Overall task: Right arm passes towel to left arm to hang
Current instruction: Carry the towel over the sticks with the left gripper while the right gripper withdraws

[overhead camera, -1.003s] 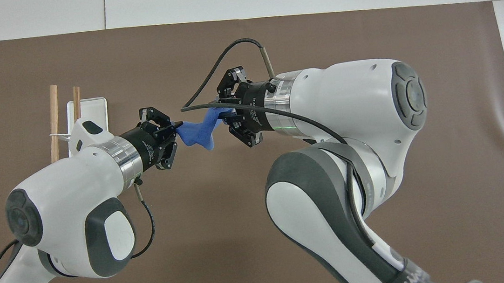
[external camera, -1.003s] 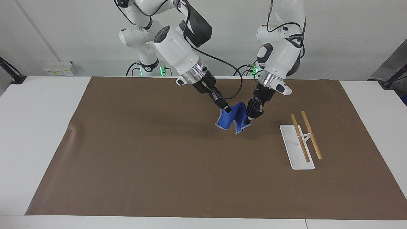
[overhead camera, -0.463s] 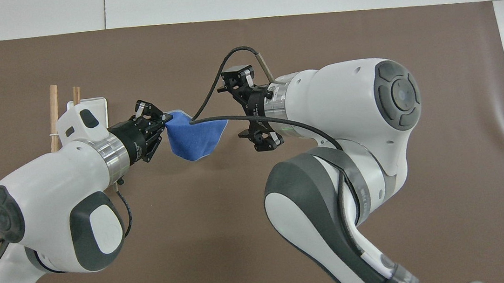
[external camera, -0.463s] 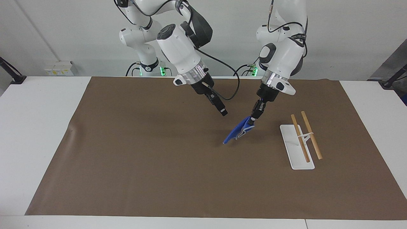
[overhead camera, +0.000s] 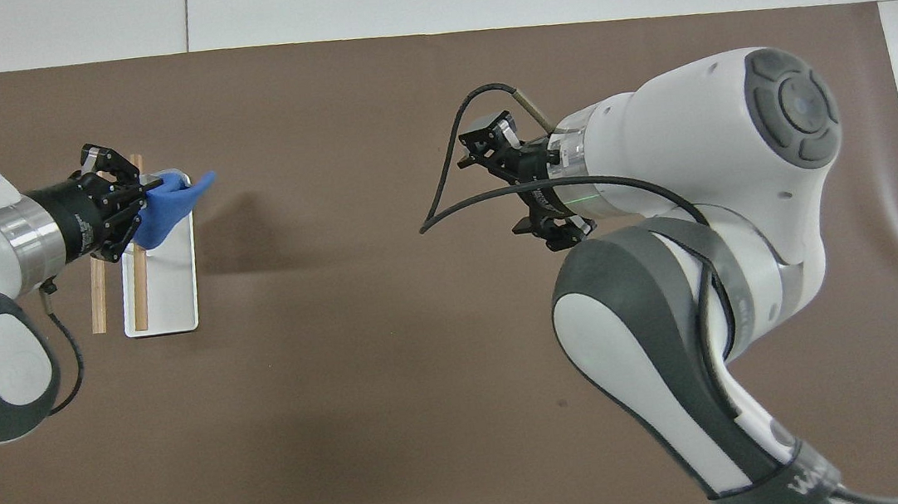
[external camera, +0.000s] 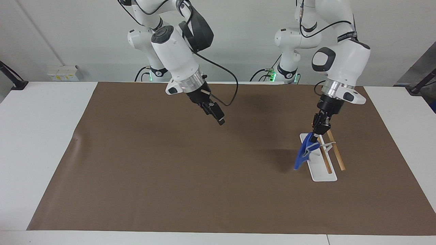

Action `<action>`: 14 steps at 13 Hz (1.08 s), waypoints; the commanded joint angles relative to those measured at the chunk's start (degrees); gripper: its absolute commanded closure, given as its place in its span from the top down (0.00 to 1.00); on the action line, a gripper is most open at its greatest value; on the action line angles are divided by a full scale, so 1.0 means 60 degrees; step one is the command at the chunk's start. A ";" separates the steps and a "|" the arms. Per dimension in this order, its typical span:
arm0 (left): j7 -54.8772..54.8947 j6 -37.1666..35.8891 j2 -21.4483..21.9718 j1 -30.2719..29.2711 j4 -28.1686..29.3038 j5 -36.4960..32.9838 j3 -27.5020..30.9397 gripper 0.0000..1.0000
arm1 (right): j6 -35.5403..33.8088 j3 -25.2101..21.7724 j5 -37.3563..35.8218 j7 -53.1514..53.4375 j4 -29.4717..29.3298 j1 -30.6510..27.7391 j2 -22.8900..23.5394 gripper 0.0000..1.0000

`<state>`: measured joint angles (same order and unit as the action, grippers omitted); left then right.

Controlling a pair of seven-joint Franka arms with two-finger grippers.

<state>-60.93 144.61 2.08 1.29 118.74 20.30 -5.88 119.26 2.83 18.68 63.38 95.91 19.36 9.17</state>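
Note:
The blue towel dangles from my left gripper, which is shut on its top corner. It hangs over the end of the white rack base that lies farther from the robots, beside the two wooden rods. In the overhead view the towel drapes from the left gripper across the base and one rod. Whether the cloth touches a rod I cannot tell. My right gripper hangs open and holds nothing above the middle of the mat; the overhead view shows the right gripper with its jaws spread wide.
A brown mat covers most of the white table. The rack stands toward the left arm's end of the table. A black cable loops off the right wrist.
The right gripper opened and let go of the towel, then drew back toward its own end. The left gripper carried the towel from mid-table over to the rack.

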 commanded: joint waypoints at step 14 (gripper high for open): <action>-0.0143 -0.2658 0.0372 -0.2106 -0.0616 -0.2211 -0.0090 0.00 | -0.2751 0.0056 -0.3758 -0.6767 0.0084 -0.2625 -0.0985 1.00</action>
<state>-61.05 127.90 3.23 -10.77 113.17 8.63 -5.85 104.14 2.62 -2.84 25.98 95.91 5.50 4.84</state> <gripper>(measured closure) 0.982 0.000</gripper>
